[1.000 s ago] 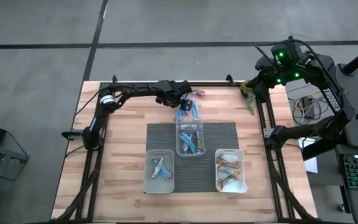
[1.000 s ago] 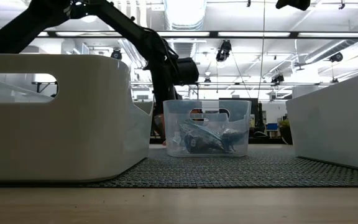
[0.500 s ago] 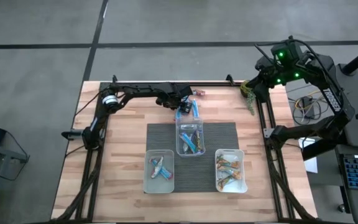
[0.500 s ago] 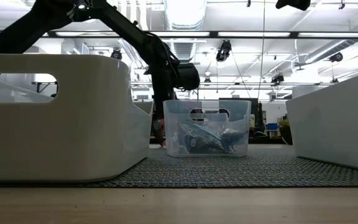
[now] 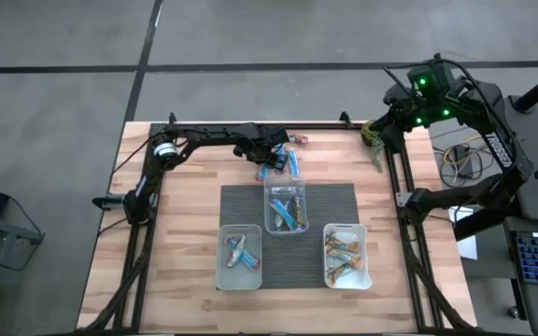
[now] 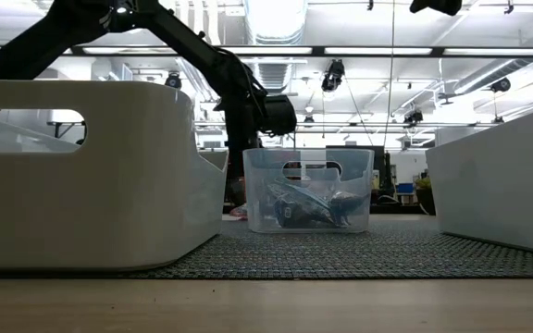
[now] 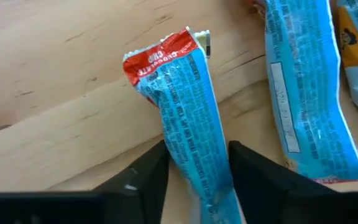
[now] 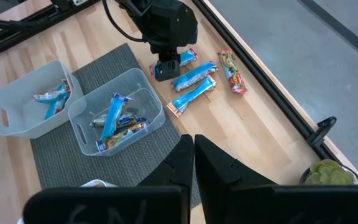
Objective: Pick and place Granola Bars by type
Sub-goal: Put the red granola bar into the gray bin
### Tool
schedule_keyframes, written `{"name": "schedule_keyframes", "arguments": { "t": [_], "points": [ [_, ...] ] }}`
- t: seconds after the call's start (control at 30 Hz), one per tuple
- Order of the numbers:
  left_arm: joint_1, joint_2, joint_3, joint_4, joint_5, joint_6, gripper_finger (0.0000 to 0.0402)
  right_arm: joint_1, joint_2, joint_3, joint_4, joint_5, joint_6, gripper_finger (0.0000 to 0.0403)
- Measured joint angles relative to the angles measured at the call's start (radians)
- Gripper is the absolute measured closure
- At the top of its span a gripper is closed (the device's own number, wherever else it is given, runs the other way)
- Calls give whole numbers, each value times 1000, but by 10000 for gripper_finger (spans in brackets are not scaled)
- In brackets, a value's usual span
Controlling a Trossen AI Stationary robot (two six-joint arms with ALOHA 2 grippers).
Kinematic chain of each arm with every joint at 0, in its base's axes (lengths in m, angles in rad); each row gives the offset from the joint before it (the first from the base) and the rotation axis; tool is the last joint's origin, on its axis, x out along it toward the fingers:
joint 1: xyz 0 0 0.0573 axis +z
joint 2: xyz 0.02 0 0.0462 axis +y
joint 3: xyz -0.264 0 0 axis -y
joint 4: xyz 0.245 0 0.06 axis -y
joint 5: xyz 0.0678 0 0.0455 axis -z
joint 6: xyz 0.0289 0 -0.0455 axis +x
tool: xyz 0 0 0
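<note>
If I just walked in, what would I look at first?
Probably the left gripper, down on the far side of the wooden table, its fingers on either side of a shiny blue granola bar. More blue bars lie beside it, and three tubs on the grey mat hold sorted bars.

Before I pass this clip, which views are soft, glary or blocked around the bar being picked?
Left wrist view: the blue bar is sharp, its wrapper glinting, between the left gripper's blurred fingers. Low view: the near white tubs loom large and hide the bar; ceiling lights glare. High view: evenly lit, bars tiny.
</note>
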Motion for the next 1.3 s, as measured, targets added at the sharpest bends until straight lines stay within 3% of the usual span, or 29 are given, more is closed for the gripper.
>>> {"name": "schedule_keyframes", "arguments": {
  "t": [0.47,0.83,1.3],
  "points": [
    [0,1,49,-13,31,69,353,0,0,0,12,0,-3,394],
    [6,-20,49,-59,31,130,360,0,0,0,13,1,-4,394],
    [13,-249,126,-160,40,182,360,0,0,0,11,27,-7,394]
  ]
}}
